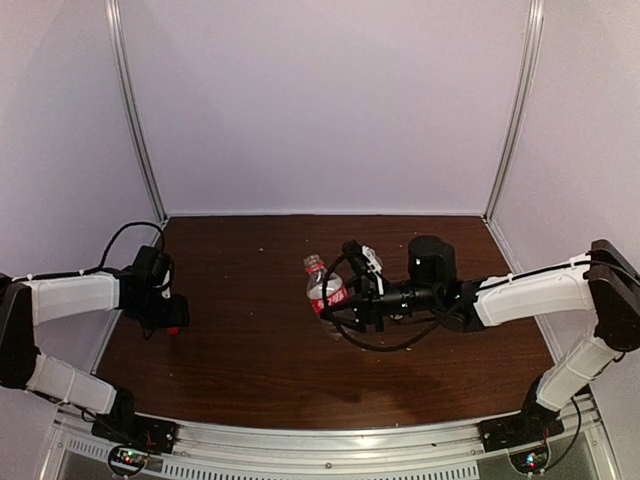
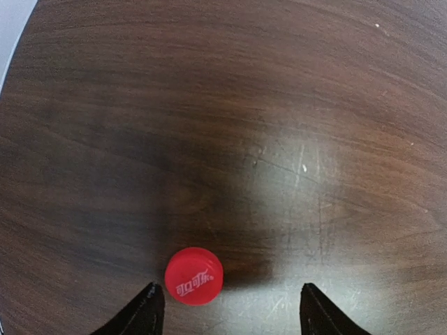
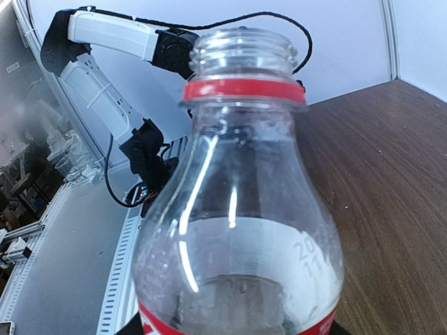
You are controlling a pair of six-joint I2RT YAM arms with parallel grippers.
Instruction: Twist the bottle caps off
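Brown worktop (image 2: 209, 105) carries the red cap (image 2: 194, 276), right at the tips of the spread left end effector (image 2: 232, 310). Right end effector (image 1: 340, 312) pinches the small bottle (image 3: 237, 230), its top bare.

A robot lab cell: white walls (image 1: 320, 100) on metal posts (image 1: 135, 110) enclose a wooden table (image 1: 250, 340), with two cabled arms (image 1: 530, 292) bolted to a slotted rail (image 1: 330, 442).

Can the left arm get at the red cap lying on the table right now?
Probably yes. The red cap lies flat on the table, between the fingertips of the open left gripper, close to one finger, nothing covering it.
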